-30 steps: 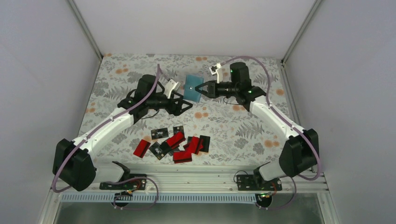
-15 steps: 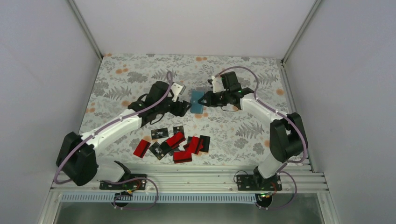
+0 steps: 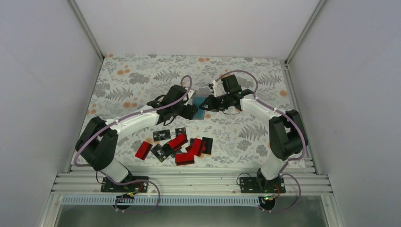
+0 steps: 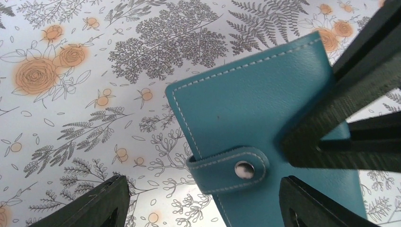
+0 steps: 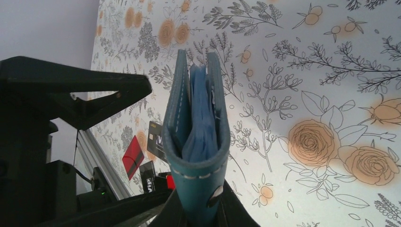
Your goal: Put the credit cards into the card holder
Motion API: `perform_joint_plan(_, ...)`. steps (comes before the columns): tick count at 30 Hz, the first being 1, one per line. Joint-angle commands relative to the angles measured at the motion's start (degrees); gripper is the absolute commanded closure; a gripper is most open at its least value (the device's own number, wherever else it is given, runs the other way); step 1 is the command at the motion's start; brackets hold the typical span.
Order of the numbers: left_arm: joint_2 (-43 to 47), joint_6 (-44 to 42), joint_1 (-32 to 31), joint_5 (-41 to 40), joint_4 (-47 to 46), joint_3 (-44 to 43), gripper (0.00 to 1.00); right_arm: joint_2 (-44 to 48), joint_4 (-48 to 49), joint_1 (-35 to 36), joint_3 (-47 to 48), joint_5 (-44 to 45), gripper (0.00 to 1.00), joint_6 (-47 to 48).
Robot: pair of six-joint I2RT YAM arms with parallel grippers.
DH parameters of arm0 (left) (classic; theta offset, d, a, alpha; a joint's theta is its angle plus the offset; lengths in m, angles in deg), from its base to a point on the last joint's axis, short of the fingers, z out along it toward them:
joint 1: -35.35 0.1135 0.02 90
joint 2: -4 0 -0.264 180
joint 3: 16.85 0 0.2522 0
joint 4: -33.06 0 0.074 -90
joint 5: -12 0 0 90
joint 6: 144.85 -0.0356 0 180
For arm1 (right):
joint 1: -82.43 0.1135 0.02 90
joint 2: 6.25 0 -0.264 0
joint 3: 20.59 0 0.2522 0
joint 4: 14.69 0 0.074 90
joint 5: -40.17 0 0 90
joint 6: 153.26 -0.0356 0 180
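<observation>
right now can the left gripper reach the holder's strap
Probably yes: the open left gripper faces the strap with nothing between them; the right gripper clamps the holder off to one side.

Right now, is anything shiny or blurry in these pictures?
Left wrist view: the teal-blue stitched folding wallet is sharp, its round silver snap glints, and a grey shadow lies beside it. Right wrist view: the wallet's edge looks crisp; the red and black cards behind are tiny and soft. Top view: even light, no glare.
</observation>
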Motion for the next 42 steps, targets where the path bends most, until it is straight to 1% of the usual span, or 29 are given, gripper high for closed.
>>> perform_joint_plan(1,-1.42,0.64,-0.18,-1.63,-1.43,-1.47,0.21,0.39,-0.31,0.45,0.89,-2.59,0.96,-0.78)
perform_joint_plan(7,-2.19,1.29,-0.26,-1.63,-2.66,-0.85,0.21,0.02,-0.26,0.54,0.55,-4.6,0.96,-0.7)
perform_joint_plan(11,-2.55,2.09,-0.44,-3.73,-2.93,-0.41,0.21,0.33,-0.28,0.61,-0.01,-5.17,0.96,-0.69)
perform_joint_plan(18,-4.08,4.54,-0.7,-10.88,-0.8,-0.53,0.21,1.86,-0.28,0.72,-1.63,-5.66,0.96,-0.95)
perform_joint_plan(23,-4.04,5.9,-0.76,-11.09,-0.86,-0.21,0.21,2.17,-0.3,0.8,-3.21,-5.22,0.96,-1.09)
perform_joint_plan(25,-4.41,6.28,-0.7,-11.54,-0.57,-0.26,0.21,4.08,-0.49,0.8,-3.76,-4.59,0.96,-1.26)
perform_joint_plan(27,-5.51,9.44,-0.47,-17.57,2.77,-1.29,0.21,4.72,-0.74,0.8,-4.28,-3.94,0.96,-1.24)
perform_joint_plan(30,-7.1,17.03,2.03,-30.56,12.88,-4.15,0.19,5.83,-1.09,0.8,-4.85,-2.51,0.96,-1.38)
perform_joint_plan(31,-6.41,19.09,3.14,-32.64,15.72,-4.32,0.19,6.19,-1.38,0.76,-4.95,-1.49,0.96,-1.46)
perform_joint_plan(34,-1.1,21.05,4.61,-35.51,17.46,-3.26,0.17,7.07,-2.46,0.74,-4.79,2.15,0.96,-1.58)
perform_joint_plan(36,2.86,19.31,4.74,-33.14,15.57,-2.48,0.17,7.16,-2.74,0.72,-4.33,3.45,0.96,-1.81)
perform_joint_plan(37,4.71,17.16,4.74,-29.99,13.32,-1.52,0.17,7.07,-2.62,0.72,-4.26,3.43,0.96,-1.91)
perform_joint_plan(39,9.24,12.87,4.68,-21.91,8.26,1.08,0.17,6.71,-2.32,0.72,-3.71,3.39,0.96,-2.04)
perform_joint_plan(40,12.15,11.3,4.62,-17.29,5.54,3.18,0.17,6.43,-2.25,0.72,-3.35,3.34,0.96,-2.04)
perform_joint_plan(42,15.22,8.09,4.66,-7.16,0.96,5.75,0.17,5.84,-2.3,0.71,-2.72,3.4,0.96,-2.01)
